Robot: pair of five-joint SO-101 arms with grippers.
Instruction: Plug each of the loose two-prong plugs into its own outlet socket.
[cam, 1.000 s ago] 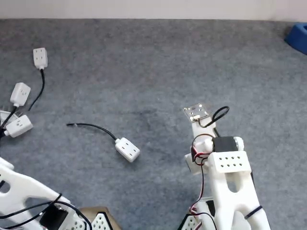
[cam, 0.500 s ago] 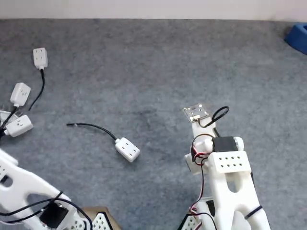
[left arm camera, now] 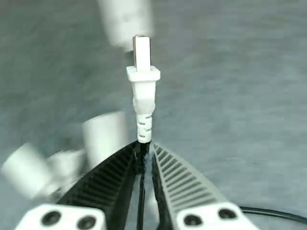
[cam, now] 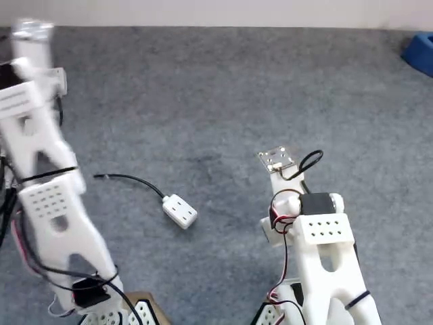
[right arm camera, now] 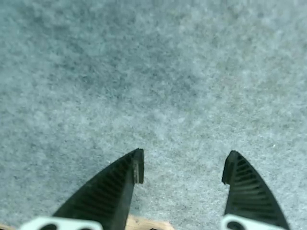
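- Left hand is pressed together on the thin black cord right behind a white two-prong plug. The plug sticks straight out past the fingertips, prongs pointing away from the hand.
- That plug is up in the air over the grey carpeted surface and isn't seated in any socket yet.
- Count from the left wrist view: one plug, plus three white socket blocks that are hard to make out. One sits just beyond the prongs, another is right beside the fingers, and a third is further off to that same side.
- From above, the left arm stretches up along the edge of the surface. One more white outlet socket lies flat between the two arms, with a black cable curling off it toward the left arm.
- That middle socket's slots face up.
- Right hand is spread wide, fingers well apart, hovering over bare carpet.
- Right arm sits near the middle socket but isn't touching it.
- One blue thing sits far out beyond the right hand, at the corner.
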